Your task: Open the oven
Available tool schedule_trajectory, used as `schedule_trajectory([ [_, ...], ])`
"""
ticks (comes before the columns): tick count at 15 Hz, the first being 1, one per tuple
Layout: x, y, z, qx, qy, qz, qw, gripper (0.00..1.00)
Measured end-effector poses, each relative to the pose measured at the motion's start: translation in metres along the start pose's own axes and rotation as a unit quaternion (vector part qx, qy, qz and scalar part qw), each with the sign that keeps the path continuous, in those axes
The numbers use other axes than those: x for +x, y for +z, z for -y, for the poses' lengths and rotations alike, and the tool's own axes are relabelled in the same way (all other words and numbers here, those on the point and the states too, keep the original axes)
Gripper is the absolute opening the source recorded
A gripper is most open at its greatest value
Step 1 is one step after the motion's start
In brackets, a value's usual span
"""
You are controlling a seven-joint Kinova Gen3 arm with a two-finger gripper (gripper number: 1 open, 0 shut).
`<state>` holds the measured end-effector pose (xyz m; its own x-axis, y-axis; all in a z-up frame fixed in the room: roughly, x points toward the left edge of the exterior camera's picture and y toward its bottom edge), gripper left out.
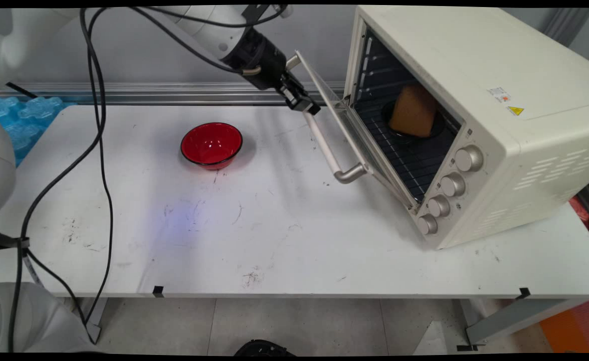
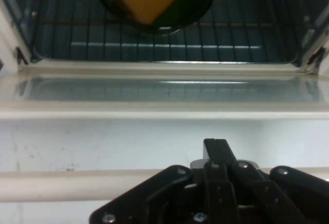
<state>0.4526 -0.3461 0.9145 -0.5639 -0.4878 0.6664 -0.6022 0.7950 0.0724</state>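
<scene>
I have the claw (image 1: pixel 308 106) near the middle of the oven door's handle (image 1: pixel 330 153), and in the hand view its fingers (image 2: pixel 218 154) stand together as one black stub just above the pale bar (image 2: pixel 77 183), not wrapped around it, so I read it as closed and pressing on or resting by the handle rather than gripping it. The door (image 1: pixel 347 128) hangs partway down, tilted between upright and flat, and the claw sitting at the handle seems to be what keeps it at that angle. Behind it the toaster oven (image 1: pixel 474 100) stands on the right of the tabletop (image 1: pixel 274 240), its mouth turned toward the arm, which is why the hand camera looks straight in over the glass. On the wire rack (image 1: pixel 404 160) inside lies a dark plate (image 1: pixel 437 128) carrying a brown wedge of bread (image 1: pixel 413 110), set well back. A red bowl (image 1: pixel 211 144) rests alone on the tabletop, well apart to the left of the door, out of its swing
</scene>
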Motion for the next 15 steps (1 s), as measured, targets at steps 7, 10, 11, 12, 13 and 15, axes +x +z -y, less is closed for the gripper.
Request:
schedule_trajectory([
  [7,-0.030,0.011,0.004,0.012,-0.010,-0.007,0.9998,0.00],
  [10,-0.043,0.018,0.007,0.016,-0.008,-0.013,0.9998,0.00],
  [11,-0.046,0.019,0.007,0.017,-0.007,-0.014,0.9997,0.00],
  [12,-0.049,0.021,0.007,0.017,-0.005,-0.015,0.9997,0.00],
  [13,-0.054,0.024,0.008,0.018,-0.002,-0.017,0.9997,0.00],
  [15,-0.061,0.029,0.009,0.019,0.006,-0.020,0.9996,0.00],
])
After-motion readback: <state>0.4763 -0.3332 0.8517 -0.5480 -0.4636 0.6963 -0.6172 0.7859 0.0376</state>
